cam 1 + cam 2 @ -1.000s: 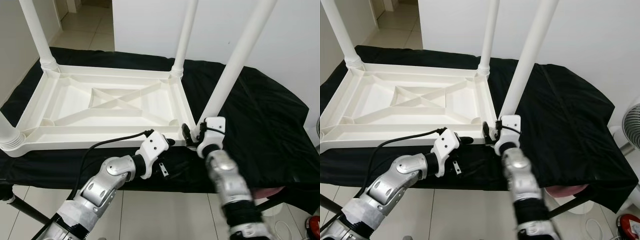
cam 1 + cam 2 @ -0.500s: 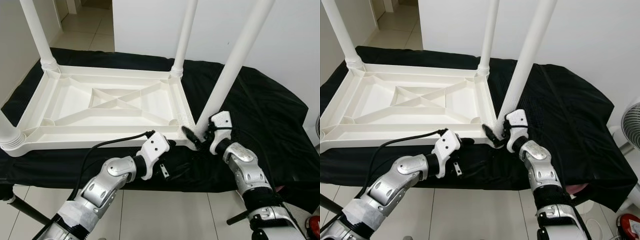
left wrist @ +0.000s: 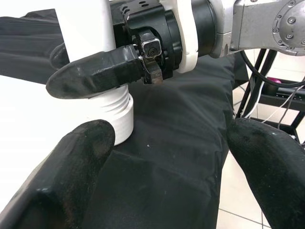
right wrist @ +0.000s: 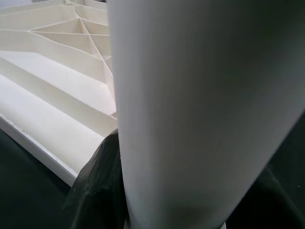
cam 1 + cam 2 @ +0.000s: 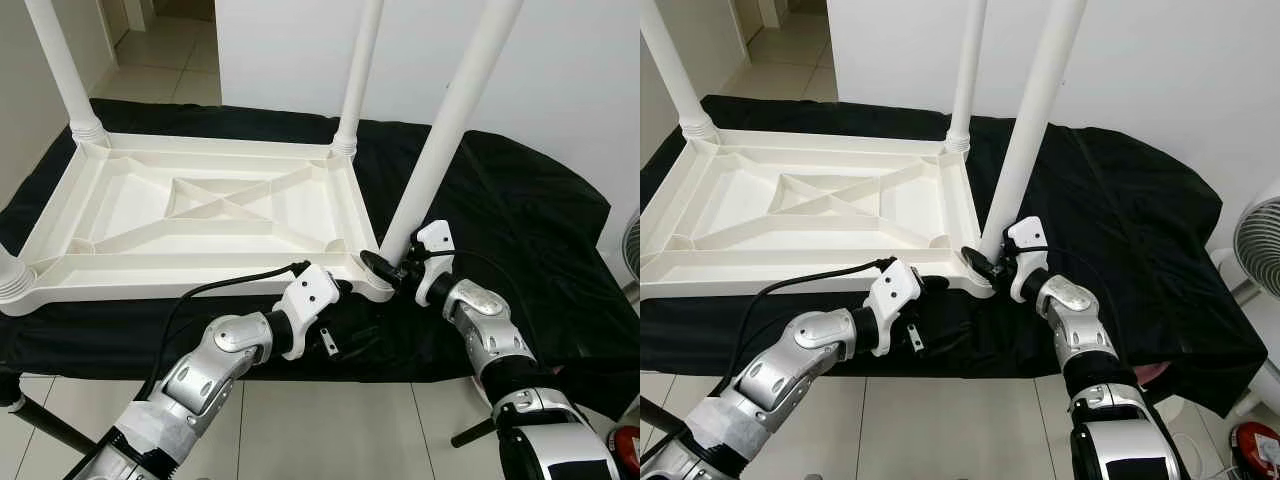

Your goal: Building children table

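A white plastic children's table [image 5: 200, 262] lies upside down on a surface draped in black cloth [image 5: 520, 200]. Its legs point up. The near right leg [image 5: 440, 130] stands slightly tilted in its corner socket. My right gripper [image 5: 392, 270] is shut on this leg's base. In the right wrist view the leg [image 4: 190, 109] is very close, with a black finger [image 4: 95, 191] on either side. My left gripper [image 3: 169, 136] is open just below that same corner, over the cloth, with its white wrist housing [image 5: 310, 300] at the table's near rim. It holds nothing.
Two more legs [image 5: 355, 70] rise at the far corners and one [image 5: 12, 275] at the near left. A floor fan [image 5: 1255, 235] and a red object [image 5: 1255, 440] stand on the tiled floor at right. A white wall lies behind. A black cable [image 5: 220, 285] runs along my left arm.
My right forearm has swung out to the right while its gripper stayed at the base of the near right leg. The left arm has kept still. The camera shifted slightly.
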{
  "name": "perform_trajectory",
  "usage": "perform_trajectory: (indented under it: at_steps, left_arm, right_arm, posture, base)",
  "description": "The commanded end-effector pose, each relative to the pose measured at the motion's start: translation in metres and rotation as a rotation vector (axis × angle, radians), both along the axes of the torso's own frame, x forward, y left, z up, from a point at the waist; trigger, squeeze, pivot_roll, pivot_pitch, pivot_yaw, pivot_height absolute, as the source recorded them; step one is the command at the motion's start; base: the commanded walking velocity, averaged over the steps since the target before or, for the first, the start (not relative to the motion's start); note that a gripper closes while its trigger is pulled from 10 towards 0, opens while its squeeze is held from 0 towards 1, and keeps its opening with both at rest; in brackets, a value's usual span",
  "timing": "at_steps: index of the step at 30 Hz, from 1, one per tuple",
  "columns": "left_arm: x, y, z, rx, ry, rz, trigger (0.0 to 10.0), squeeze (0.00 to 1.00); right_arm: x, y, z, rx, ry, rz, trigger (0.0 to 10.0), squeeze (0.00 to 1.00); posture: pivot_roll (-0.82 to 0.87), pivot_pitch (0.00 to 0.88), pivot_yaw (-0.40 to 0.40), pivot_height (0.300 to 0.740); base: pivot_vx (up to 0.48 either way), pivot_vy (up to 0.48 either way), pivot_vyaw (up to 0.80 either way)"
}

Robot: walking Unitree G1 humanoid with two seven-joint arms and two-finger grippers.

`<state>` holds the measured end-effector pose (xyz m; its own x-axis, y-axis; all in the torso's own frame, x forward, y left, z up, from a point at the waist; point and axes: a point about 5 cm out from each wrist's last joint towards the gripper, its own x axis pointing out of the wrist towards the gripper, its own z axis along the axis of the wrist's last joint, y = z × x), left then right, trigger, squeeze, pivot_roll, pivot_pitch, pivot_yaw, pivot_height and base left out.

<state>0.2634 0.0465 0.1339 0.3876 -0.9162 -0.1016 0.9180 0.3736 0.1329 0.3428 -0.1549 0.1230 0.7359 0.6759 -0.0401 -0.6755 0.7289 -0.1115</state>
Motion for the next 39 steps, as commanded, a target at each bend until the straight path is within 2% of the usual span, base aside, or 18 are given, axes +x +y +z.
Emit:
perform_trajectory:
  at_steps: [1, 5, 6, 8, 10, 16, 19, 24, 26, 28, 33, 34, 35, 37, 38, 39]
  left_arm:
    - [-0.005, -0.004, 0.0, 0.014, 0.007, -0.077, 10.0, 0.0]
    - [-0.006, -0.005, -0.001, 0.011, 0.01, -0.079, 10.0, 0.0]
    - [-0.006, -0.005, -0.001, 0.011, 0.01, -0.079, 10.0, 0.0]
    - [-0.006, -0.005, -0.001, 0.01, 0.01, -0.08, 10.0, 0.0]
    - [-0.005, -0.006, -0.001, 0.009, 0.01, -0.081, 10.0, 0.0]
    - [-0.006, -0.007, -0.001, 0.008, 0.011, -0.084, 10.0, 0.0]
    - [-0.006, -0.008, -0.001, 0.006, 0.012, -0.088, 10.0, 0.0]
    - [-0.006, -0.008, -0.001, 0.006, 0.011, -0.09, 10.0, 0.0]
    - [-0.005, -0.008, -0.001, 0.006, 0.01, -0.09, 10.0, 0.0]
    - [-0.005, -0.008, -0.001, 0.006, 0.01, -0.09, 10.0, 0.0]
    - [-0.005, -0.008, -0.001, 0.005, 0.009, -0.087, 10.0, 0.0]
    - [-0.005, -0.008, -0.001, 0.005, 0.009, -0.087, 10.0, 0.0]
    - [-0.005, -0.008, -0.001, 0.005, 0.009, -0.087, 10.0, 0.0]
    - [-0.005, -0.008, -0.001, 0.005, 0.009, -0.087, 10.0, 0.0]
    - [-0.004, -0.008, -0.001, 0.005, 0.009, -0.087, 10.0, 0.0]
    - [-0.004, -0.008, -0.001, 0.005, 0.008, -0.088, 10.0, 0.0]
  right_arm:
    - [-0.007, 0.011, -0.015, -0.035, 0.057, 0.088, 0.0, 0.0]
    - [-0.007, 0.008, -0.016, -0.015, 0.064, 0.079, 0.0, 0.0]
    - [-0.006, 0.007, -0.016, -0.009, 0.066, 0.055, 10.0, 0.0]
    - [-0.004, 0.007, -0.016, -0.014, 0.064, 0.015, 10.0, 0.0]
    - [0.001, 0.005, -0.015, -0.033, 0.06, -0.088, 10.0, 0.0]
    - [0.001, 0.011, -0.01, 0.005, 0.041, -0.159, 10.0, 0.0]
    - [0.002, 0.015, -0.006, 0.027, 0.029, -0.263, 10.0, 0.0]
    - [0.002, 0.018, -0.007, 0.029, 0.042, -0.355, 10.0, 0.0]
    - [0.001, 0.018, -0.008, 0.041, 0.047, -0.474, 10.0, 0.0]
    - [0.001, 0.018, -0.008, 0.041, 0.047, -0.474, 10.0, 0.0]
    - [-0.004, 0.02, -0.007, 0.065, 0.054, -0.705, 10.0, 0.0]
    - [-0.004, 0.02, -0.007, 0.065, 0.054, -0.705, 10.0, 0.0]
    - [-0.006, 0.021, -0.008, 0.071, 0.056, -0.76, 10.0, 0.0]
    - [-0.006, 0.021, -0.008, 0.071, 0.056, -0.76, 10.0, 0.0]
    - [-0.009, 0.023, -0.008, 0.064, 0.049, -0.814, 10.0, 0.0]
    - [-0.013, 0.029, -0.008, 0.074, 0.044, -0.835, 10.0, 0.0]
  posture:
    - [-0.02, 0.0, -0.087, 0.74]
    - [-0.02, 0.0, -0.088, 0.74]
    - [-0.02, 0.0, -0.088, 0.74]
    - [-0.02, 0.0, -0.089, 0.74]
    - [-0.03, 0.0, -0.089, 0.74]
    - [-0.03, 0.0, -0.087, 0.74]
    - [-0.04, 0.0, -0.086, 0.74]
    - [-0.04, 0.0, -0.085, 0.74]
    - [-0.04, 0.0, -0.085, 0.74]
    - [-0.04, 0.0, -0.085, 0.74]
    - [-0.04, 0.0, -0.09, 0.74]
    - [-0.04, 0.0, -0.09, 0.74]
    - [-0.04, 0.0, -0.09, 0.74]
    - [-0.04, 0.0, -0.09, 0.74]
    - [-0.04, 0.0, -0.092, 0.74]
    - [-0.03, 0.0, -0.093, 0.74]
  base:
    - [0.0, 0.0, 0.0]
    - [0.0, 0.0, 0.0]
    - [0.0, 0.0, 0.0]
    - [0.0, 0.0, 0.0]
    - [0.0, 0.0, 0.0]
    - [0.0, 0.0, 0.0]
    - [0.0, 0.0, 0.0]
    - [0.0, 0.0, 0.0]
    - [0.0, 0.0, 0.0]
    - [0.0, 0.0, 0.0]
    - [0.0, 0.0, 0.0]
    - [0.0, 0.0, 0.0]
    - [0.0, 0.0, 0.0]
    - [0.0, 0.0, 0.0]
    - [0.0, 0.0, 0.0]
    - [0.0, 0.0, 0.0]
